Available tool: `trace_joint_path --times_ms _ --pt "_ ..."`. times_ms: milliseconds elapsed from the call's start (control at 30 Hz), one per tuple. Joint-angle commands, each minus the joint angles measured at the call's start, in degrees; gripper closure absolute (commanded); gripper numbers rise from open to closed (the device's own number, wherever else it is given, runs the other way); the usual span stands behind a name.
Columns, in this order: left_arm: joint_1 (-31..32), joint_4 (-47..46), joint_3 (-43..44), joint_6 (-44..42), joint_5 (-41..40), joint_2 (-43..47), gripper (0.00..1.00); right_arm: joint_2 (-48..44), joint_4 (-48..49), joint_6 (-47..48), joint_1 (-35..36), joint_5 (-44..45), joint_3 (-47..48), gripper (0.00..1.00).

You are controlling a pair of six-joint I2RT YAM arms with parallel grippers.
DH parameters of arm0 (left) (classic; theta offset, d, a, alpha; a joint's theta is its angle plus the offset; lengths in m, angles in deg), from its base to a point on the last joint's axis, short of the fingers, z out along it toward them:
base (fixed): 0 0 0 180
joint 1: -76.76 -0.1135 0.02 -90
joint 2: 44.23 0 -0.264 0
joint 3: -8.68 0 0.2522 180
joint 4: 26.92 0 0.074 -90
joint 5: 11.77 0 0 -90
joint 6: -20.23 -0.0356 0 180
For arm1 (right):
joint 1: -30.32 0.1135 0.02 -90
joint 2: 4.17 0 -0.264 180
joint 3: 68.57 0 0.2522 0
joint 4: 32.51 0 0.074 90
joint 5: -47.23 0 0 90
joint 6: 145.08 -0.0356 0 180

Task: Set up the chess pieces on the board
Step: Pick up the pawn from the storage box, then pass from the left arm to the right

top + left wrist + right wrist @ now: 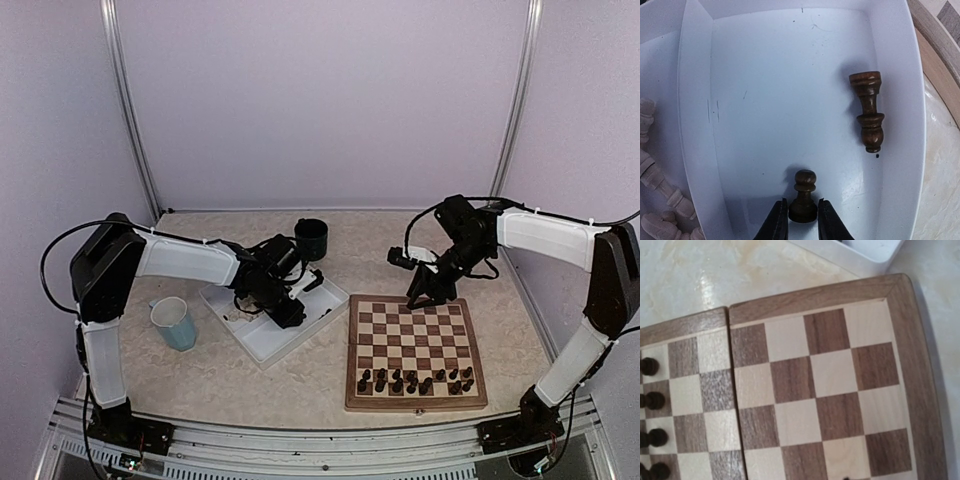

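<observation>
Left fingers (777, 225) pinch dark turned-wood pawn (804, 195) in smooth white tray (695, 125); right fingers (424, 292) over checkered board (416, 403), gap unclear.

A robotics lab test cell. Plain pale lilac panels (320, 100) wall in a small marble-patterned tabletop (200, 390) on three sides, joined by bare aluminium posts (130, 110) at 11 and 1 o'clock of the overhead view. A white-and-black left arm (180, 260) and right arm (545, 232) stand bolted to a metal rail (300, 440) along 6 o'clock, with loose black cables (55, 250). A chessboard (416, 404) at 5 o'clock, a white tray (262, 352) at 7 and a blue cup (176, 323) at 8 sit as test props.
</observation>
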Motion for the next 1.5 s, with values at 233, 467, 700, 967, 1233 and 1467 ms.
trace_joint_path --times_ms 233,467,700,967,1233,1467 --pt "0.6 3.6 0.2 0.0 0.3 0.3 0.89 0.8 1.3 -3.2 -0.2 -3.4 5.5 0.66" --pt "0.7 -0.1 -0.9 0.3 -1.0 8.6 0.9 2.4 7.7 -11.7 -1.2 -0.4 16.7 0.68" --pt "2.6 -8.0 -2.2 0.1 -1.6 16.1 0.9 13.9 0.2 -18.6 -5.3 -17.5 32.1 0.01" --pt "7.4 -15.8 -0.1 1.8 -2.4 17.2 0.89 20.7 0.7 -24.2 -0.6 -31.7 32.5 0.31" --pt "10.0 -18.0 1.3 3.1 -3.2 15.9 0.89 21.8 3.6 -28.8 2.5 -37.2 27.7 0.47" --pt "10.6 -18.5 1.3 3.1 -4.3 15.9 0.89 21.8 4.4 -29.6 4.6 -39.6 26.0 0.53"
